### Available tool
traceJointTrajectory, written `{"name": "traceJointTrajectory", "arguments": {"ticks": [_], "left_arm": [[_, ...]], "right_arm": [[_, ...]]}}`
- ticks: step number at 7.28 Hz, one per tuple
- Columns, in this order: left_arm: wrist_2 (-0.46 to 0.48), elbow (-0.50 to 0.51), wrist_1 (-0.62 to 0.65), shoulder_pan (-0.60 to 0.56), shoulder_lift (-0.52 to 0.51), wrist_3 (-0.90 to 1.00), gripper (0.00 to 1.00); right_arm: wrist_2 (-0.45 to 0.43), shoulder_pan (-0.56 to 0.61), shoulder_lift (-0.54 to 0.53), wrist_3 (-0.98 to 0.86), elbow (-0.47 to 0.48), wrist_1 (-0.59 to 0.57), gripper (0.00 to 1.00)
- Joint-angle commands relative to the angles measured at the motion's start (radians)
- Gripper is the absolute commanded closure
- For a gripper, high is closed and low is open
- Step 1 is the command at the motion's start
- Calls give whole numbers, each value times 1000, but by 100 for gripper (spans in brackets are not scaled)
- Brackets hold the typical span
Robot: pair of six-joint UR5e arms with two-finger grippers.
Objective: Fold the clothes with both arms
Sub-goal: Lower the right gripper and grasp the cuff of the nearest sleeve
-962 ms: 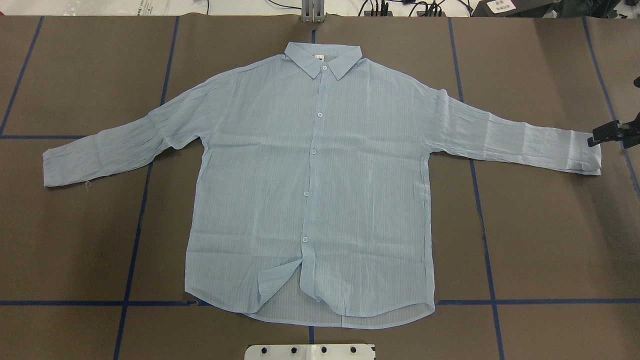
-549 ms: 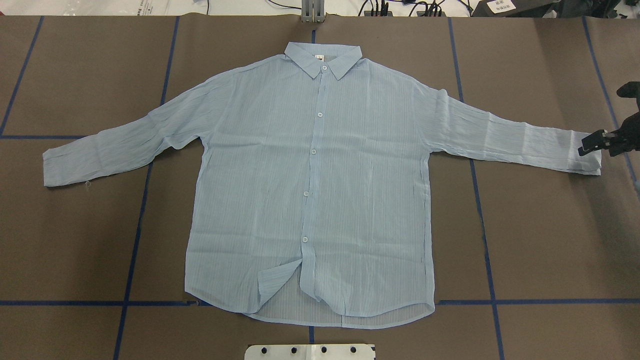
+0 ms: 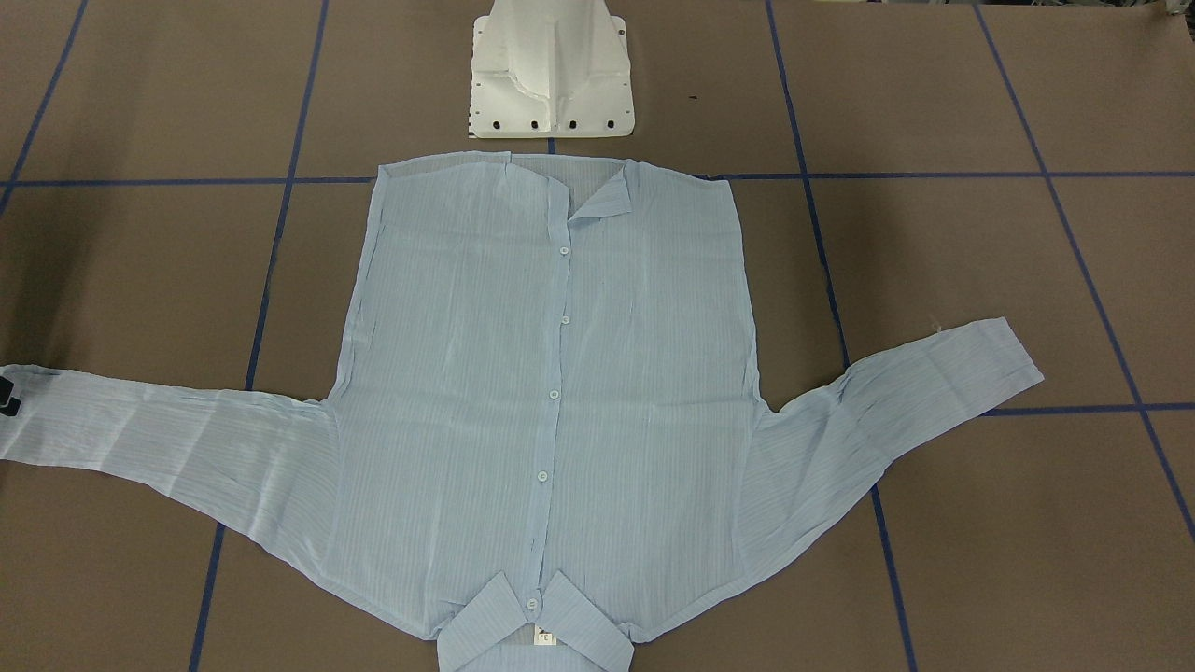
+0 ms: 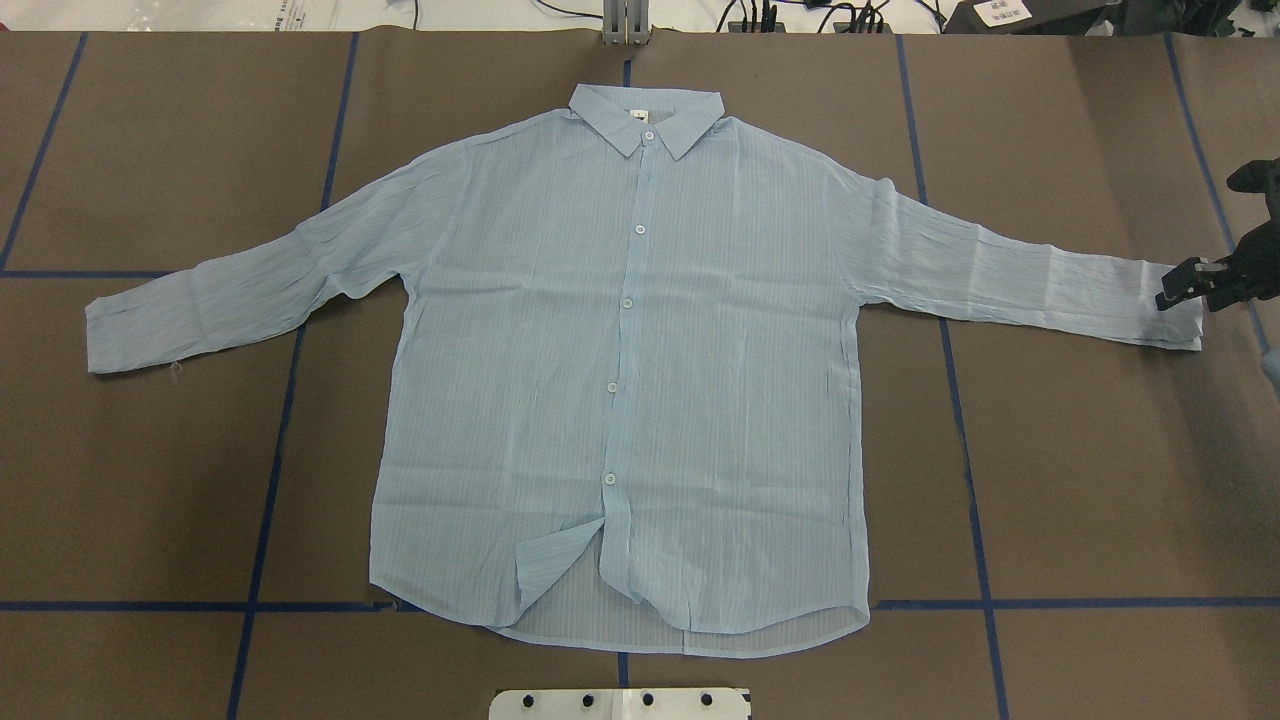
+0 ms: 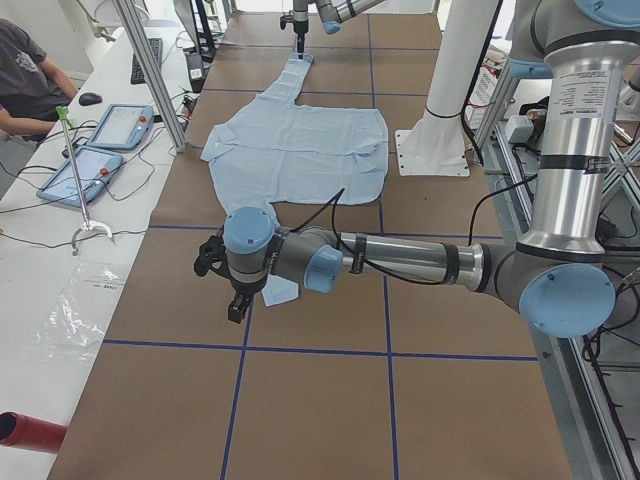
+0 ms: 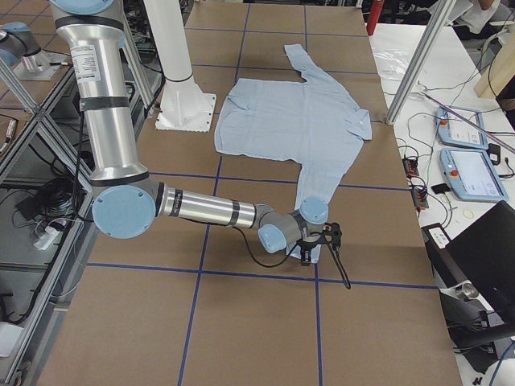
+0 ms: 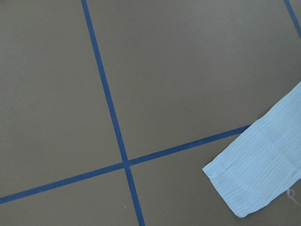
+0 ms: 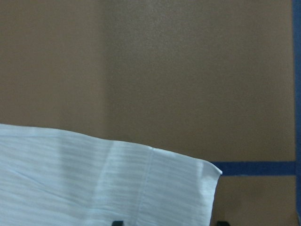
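The light blue shirt (image 4: 620, 370) lies flat and buttoned on the brown table, collar (image 4: 648, 115) at the far side and both sleeves spread out. My right gripper (image 4: 1180, 285) is low at the right sleeve's cuff (image 4: 1170, 315). It is open: in the right wrist view two fingertips (image 8: 117, 222) stand wide apart with the cuff corner (image 8: 188, 188) between them. My left gripper (image 5: 225, 290) shows only in the exterior left view, hovering beside the left cuff (image 5: 280, 290); whether it is open or shut I cannot tell. The left wrist view holds that cuff (image 7: 256, 169) but no fingers.
The white pedestal base (image 3: 551, 75) stands just on the near side of the shirt's hem. Blue tape lines (image 4: 275, 440) grid the table. Along the far side, a white bench with tablets (image 5: 100, 140), an aluminium post (image 5: 150, 70) and a seated person (image 5: 25, 80).
The right gripper moved slightly down onto the end of the right cuff, then held nearly still. The shirt has not shifted.
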Motion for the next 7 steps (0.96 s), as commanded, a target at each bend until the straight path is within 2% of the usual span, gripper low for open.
{"name": "traceJointTrajectory", "arguments": {"ticks": [1,7], "left_arm": [[0,1,0,1,-1,0,0],[0,1,0,-1,-3,0,0]], "right_arm": [[0,1,0,0,-4,-1,34],[-1,5,-9,3,-3,1,39]]}}
